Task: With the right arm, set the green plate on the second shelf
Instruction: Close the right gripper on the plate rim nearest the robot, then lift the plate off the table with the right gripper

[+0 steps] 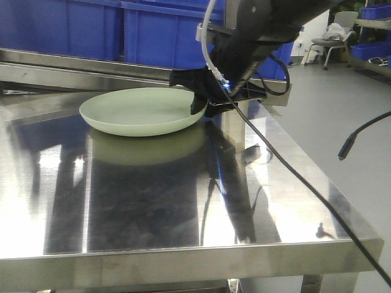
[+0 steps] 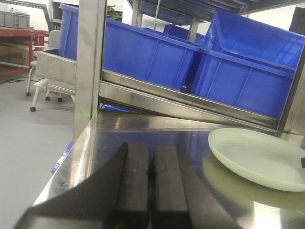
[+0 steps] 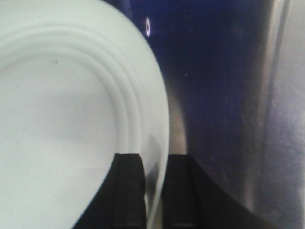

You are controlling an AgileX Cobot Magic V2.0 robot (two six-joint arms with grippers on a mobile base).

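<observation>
The green plate (image 1: 140,110) is on the shiny surface (image 1: 153,201), near the back. From these views I cannot tell if it sits flat or is lifted a tiny bit. You can see it mirrored in the metal under it.

The right arm (image 1: 263,30) is black and comes down from the top. Its right tool (image 1: 201,107) is clamped on the plate's right edge. Up close, one black finger (image 3: 128,191) is inside the rim and the other is outside, with the rim pinched between them. A black cable (image 1: 293,177) hangs from the arm and runs across the surface.

The left tool (image 2: 152,183) sits well above the surface, to the left of the plate and apart from it. Its two fingers are slightly apart and hold nothing.

Big blue bins (image 2: 157,57) stand behind the plate.
</observation>
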